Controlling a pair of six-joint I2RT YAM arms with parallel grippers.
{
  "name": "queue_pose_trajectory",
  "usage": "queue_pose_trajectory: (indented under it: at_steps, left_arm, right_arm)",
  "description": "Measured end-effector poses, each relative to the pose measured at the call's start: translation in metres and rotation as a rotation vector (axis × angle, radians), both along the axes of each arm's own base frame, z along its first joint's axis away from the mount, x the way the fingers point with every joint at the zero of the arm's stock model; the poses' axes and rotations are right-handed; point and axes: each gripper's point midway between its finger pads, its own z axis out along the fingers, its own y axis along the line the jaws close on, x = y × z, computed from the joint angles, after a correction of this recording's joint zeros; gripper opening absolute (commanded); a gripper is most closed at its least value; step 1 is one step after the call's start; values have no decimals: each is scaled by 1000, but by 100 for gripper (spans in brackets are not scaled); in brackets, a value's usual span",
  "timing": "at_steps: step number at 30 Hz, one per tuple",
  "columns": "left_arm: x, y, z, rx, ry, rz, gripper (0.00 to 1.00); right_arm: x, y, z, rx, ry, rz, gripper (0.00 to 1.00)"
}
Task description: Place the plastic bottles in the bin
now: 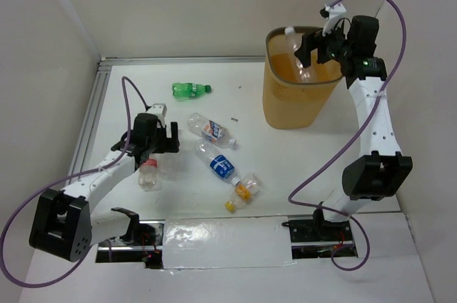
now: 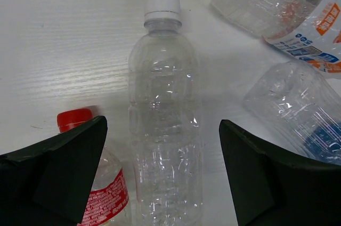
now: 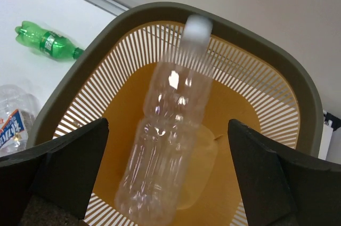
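My left gripper (image 1: 158, 147) (image 2: 162, 123) is open and low over the table. A clear white-capped bottle (image 2: 162, 119) lies between its jaws, untouched. A red-capped, red-labelled bottle (image 1: 148, 173) (image 2: 90, 183) lies by the left finger. My right gripper (image 1: 315, 51) (image 3: 168, 123) is open above the orange-tan bin (image 1: 285, 110) (image 3: 250, 29). A clear white-capped bottle (image 1: 298, 53) (image 3: 170, 130), blurred, hangs free between the jaws over the bin's mouth. On the table lie an orange-labelled bottle (image 1: 211, 131) (image 2: 287, 7), a blue-labelled one (image 1: 221, 166) (image 2: 298, 109), a yellow one (image 1: 244, 190) and a green one (image 1: 190, 89) (image 3: 45, 42).
White walls close in the table on the left, back and right. A metal rail (image 1: 96, 110) runs along the left and back edges. The bin stands at the back right, near the right wall. Purple cables (image 1: 128, 92) loop off both arms.
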Motion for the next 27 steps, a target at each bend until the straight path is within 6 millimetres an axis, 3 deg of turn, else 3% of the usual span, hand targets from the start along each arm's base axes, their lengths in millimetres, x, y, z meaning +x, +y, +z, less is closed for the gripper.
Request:
queue_pose_trajectory:
  at_steps: [9,13,18,27]
  left_arm:
    - [8,6,-10,30,4,35,99]
    - [10,4,-19,42,22,35,95]
    - [7,1,-40,70,84,22,82]
    - [17,-7,-41,89,94,12,35]
  right_arm:
    - [-2,-14,-1,6,1,3,100]
    - [-7,-23,-5,13,12,-7,100]
    - [-21,-21,-5,25,16,9,100]
    - [-38,-11,6,40,-3,60,100]
